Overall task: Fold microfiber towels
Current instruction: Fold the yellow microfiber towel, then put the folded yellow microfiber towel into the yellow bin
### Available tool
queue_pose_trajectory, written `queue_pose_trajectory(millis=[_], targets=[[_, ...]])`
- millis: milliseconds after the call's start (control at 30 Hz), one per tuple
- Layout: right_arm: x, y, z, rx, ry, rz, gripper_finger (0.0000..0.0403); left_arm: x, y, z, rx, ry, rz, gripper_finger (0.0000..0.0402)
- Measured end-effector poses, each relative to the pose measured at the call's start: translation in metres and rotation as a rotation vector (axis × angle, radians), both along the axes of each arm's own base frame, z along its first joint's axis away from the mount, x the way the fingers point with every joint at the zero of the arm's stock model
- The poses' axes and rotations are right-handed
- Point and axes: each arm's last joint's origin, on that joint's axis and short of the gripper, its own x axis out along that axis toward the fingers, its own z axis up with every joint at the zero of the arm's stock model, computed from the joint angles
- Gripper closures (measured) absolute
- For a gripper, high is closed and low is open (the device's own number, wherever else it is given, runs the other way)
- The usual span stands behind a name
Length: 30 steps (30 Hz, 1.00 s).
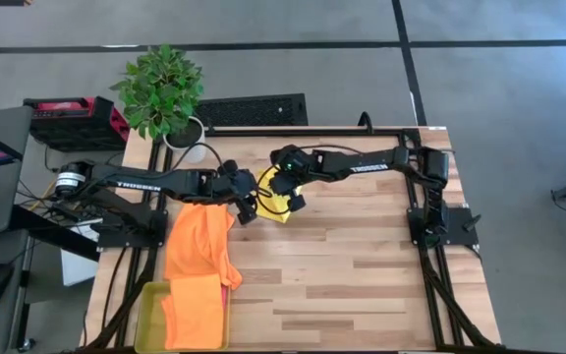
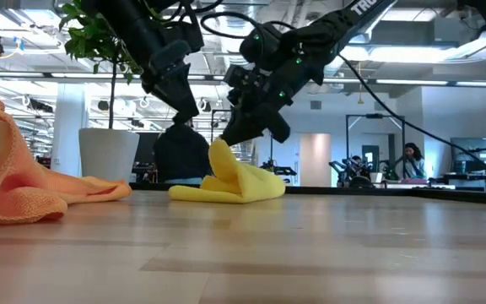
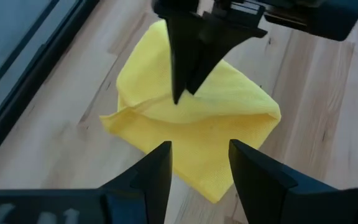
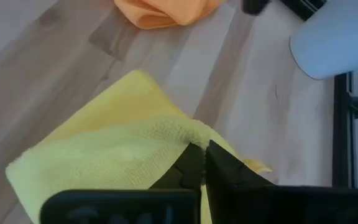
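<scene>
High view: one yellow towel (image 1: 276, 202) lying folded near the middle rear of the wooden worktop (image 1: 362, 265), between the two arms. Two orange towels: one orange towel (image 1: 199, 244) spread on the worktop at the left, a second orange towel (image 1: 193, 313) lying in the yellow-green tray (image 1: 147, 317) at the front left corner. A sliver of pink towel (image 1: 232, 278) peeking out at the spread orange one's edge. One potted plant (image 1: 162, 91) at the rear left. Left gripper (image 1: 244, 209) just beside the yellow towel's left edge; right gripper (image 1: 281, 185) directly over its rear part.

Low view: yellow towel (image 2: 230, 181) bunched on the worktop, one peak lifted up to the right gripper (image 2: 224, 138). Left gripper (image 2: 191, 114) hanging just above and behind the towel, apart from it. Orange cloth (image 2: 24, 181) heaped at the left. White plant pot (image 2: 108, 154) behind. One person (image 2: 412, 160) seated far off in the room.

Left wrist view: left jaws (image 3: 197, 171) spread moderately wide, holding nothing, hovering over the yellow towel (image 3: 194, 134). Right arm's jaws closed to a point on a raised fold.

Right wrist view: right jaws (image 4: 201, 163) pinched tight on the yellow towel's (image 4: 104, 152) raised fold. Orange cloth (image 4: 163, 11) beyond.
</scene>
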Motion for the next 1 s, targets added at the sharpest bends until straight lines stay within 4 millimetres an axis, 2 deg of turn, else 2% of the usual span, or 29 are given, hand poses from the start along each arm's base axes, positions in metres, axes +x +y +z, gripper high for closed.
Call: queue_pose_trajectory(millis=[467,833,900,1000], targets=[[0.007,0.003,0.004,-0.026,-0.086,0.014,0.0307,-0.002,0.0,-0.001,-0.002,0.023,0.0,0.0249],[0.011,0.008,0.008,-0.058,-0.137,0.043,0.02,-0.002,0.0,-0.002,-0.003,0.027,0.0,0.0249],[0.011,0.008,0.01,-0.022,-0.139,0.003,0.0187,-0.002,0.0,-0.002,-0.007,0.029,-0.007,0.0249],[0.005,0.009,0.025,0.063,-0.151,-0.089,0.0177,-0.003,-0.001,-0.004,-0.021,0.059,-0.05,0.0249]])
